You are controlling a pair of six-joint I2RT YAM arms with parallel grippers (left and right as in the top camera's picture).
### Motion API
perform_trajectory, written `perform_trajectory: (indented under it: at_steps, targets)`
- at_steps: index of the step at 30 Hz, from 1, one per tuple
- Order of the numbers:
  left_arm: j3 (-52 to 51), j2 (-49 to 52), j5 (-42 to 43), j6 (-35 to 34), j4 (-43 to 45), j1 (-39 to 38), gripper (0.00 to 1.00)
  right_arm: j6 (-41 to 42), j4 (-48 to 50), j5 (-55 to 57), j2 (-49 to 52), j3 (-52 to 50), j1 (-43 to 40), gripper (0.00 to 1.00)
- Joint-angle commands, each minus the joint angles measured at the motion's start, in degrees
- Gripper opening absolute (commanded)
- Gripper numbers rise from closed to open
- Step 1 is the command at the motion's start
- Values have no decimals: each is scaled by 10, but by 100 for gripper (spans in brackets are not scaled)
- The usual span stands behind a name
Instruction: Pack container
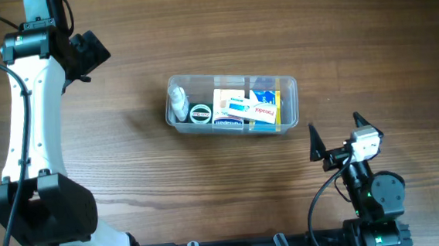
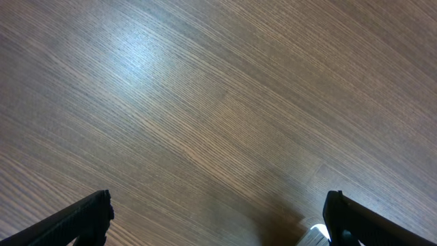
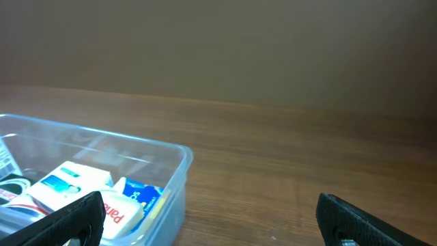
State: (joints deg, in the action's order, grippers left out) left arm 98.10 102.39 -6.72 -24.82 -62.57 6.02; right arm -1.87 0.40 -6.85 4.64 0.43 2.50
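The clear plastic container [image 1: 288,103] sits mid-table and holds a small white bottle [image 1: 178,103], a round tape roll [image 1: 199,113] and several small boxes [image 1: 238,106]. In the right wrist view its near corner [image 3: 179,171] shows with boxes [image 3: 68,181] inside. My left gripper [image 1: 90,50] is open and empty at the far left, well away from the container; in its wrist view [image 2: 217,213] only bare wood lies between the fingers. My right gripper [image 1: 337,142] is open and empty, just right of and below the container; its wrist view [image 3: 210,212] shows the fingers spread wide.
The brown wooden table [image 1: 129,160] surrounds the container. A small white object [image 2: 314,236] shows at the bottom edge of the left wrist view beside the right finger. The arm bases [image 1: 47,212] stand at the front edge.
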Motion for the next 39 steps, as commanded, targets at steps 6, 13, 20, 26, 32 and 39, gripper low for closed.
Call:
perform_trajectory:
  at_steps: [6, 13, 20, 26, 32, 39]
  targets:
    - [5, -12, 3, -12, 2, 3, 100, -10, 2, -5, -3, -1, -3, 100]
    - [5, -12, 3, -12, 2, 3, 100, -10, 2, -5, -3, -1, -3, 100]
    - [5, -31, 2, -12, 2, 3, 100, -10, 2, -5, -3, -1, -3, 100]
    - [5, -236, 3, -12, 2, -2, 100, -10, 2, -5, -3, -1, -3, 100]
    - [4, -452, 3, -12, -28, -2, 100, -10, 2, -5, -3, -1, -3, 100]
    - [-39, -703, 34, -10, -108, -1, 100, -10, 2, -5, -3, -1, -3, 100]
